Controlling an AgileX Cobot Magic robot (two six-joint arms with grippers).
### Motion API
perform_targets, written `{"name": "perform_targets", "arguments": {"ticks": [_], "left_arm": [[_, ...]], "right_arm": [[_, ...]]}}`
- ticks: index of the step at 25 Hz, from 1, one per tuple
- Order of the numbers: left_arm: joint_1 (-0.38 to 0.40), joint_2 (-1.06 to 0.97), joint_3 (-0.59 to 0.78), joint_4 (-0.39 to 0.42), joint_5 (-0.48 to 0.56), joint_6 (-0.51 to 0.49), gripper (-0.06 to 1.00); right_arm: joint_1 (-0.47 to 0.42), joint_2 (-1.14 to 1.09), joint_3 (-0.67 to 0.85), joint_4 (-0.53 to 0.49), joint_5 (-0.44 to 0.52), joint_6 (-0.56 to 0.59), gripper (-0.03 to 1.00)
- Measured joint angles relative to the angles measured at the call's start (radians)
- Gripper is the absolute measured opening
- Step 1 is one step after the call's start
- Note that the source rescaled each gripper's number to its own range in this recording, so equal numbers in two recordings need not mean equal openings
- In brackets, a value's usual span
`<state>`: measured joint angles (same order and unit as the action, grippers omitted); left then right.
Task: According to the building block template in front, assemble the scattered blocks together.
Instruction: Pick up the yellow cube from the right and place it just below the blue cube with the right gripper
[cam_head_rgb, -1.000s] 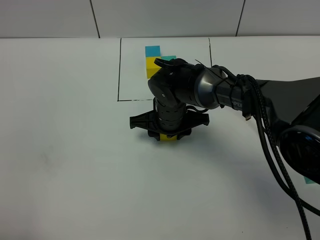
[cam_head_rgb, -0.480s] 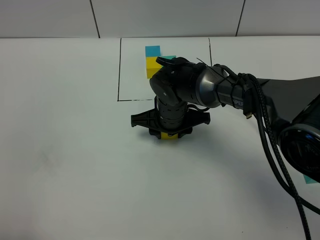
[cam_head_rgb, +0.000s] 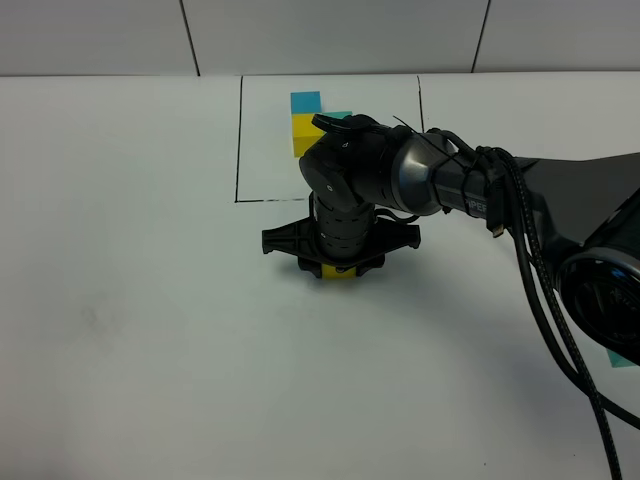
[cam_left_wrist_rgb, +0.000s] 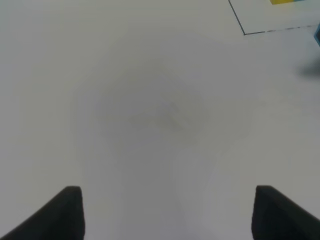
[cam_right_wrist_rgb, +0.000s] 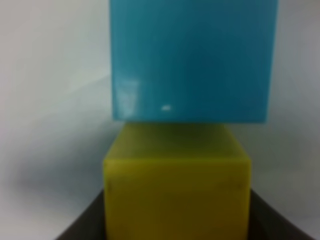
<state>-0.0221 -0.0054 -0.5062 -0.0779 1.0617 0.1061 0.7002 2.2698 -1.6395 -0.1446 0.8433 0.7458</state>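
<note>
My right gripper (cam_head_rgb: 338, 266) reaches across to the middle of the table and points down, its jaws shut on a yellow block (cam_head_rgb: 338, 273) that rests on the table. In the right wrist view the yellow block (cam_right_wrist_rgb: 176, 185) sits between the dark fingers (cam_right_wrist_rgb: 82, 225) and butts against a blue block (cam_right_wrist_rgb: 192, 60) beyond it. The blue block is hidden under the gripper in the high view. The template stands behind in a marked rectangle (cam_head_rgb: 240, 150): a blue block (cam_head_rgb: 305, 101), a yellow block (cam_head_rgb: 302, 134) and a teal block (cam_head_rgb: 342, 116). My left gripper (cam_left_wrist_rgb: 167, 215) is open and empty over bare table.
The right arm and its cables (cam_head_rgb: 530, 260) cross the right half of the table. A bit of teal block (cam_head_rgb: 622, 360) shows at the right edge. The rectangle's corner (cam_left_wrist_rgb: 244, 33) shows in the left wrist view.
The right gripper shifted slightly right and back with the yellow block a second ago, and has stayed still since. The left gripper shows no change.
</note>
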Motion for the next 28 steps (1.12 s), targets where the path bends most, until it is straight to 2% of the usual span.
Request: {"name": "perform_targets", "arguments": {"ticks": [28], "left_arm": [[0.0, 0.0, 0.0, 0.0, 0.0, 0.0, 0.58]], "right_arm": [[0.0, 0.004, 0.0, -0.039, -0.015, -0.001, 0.01]]}}
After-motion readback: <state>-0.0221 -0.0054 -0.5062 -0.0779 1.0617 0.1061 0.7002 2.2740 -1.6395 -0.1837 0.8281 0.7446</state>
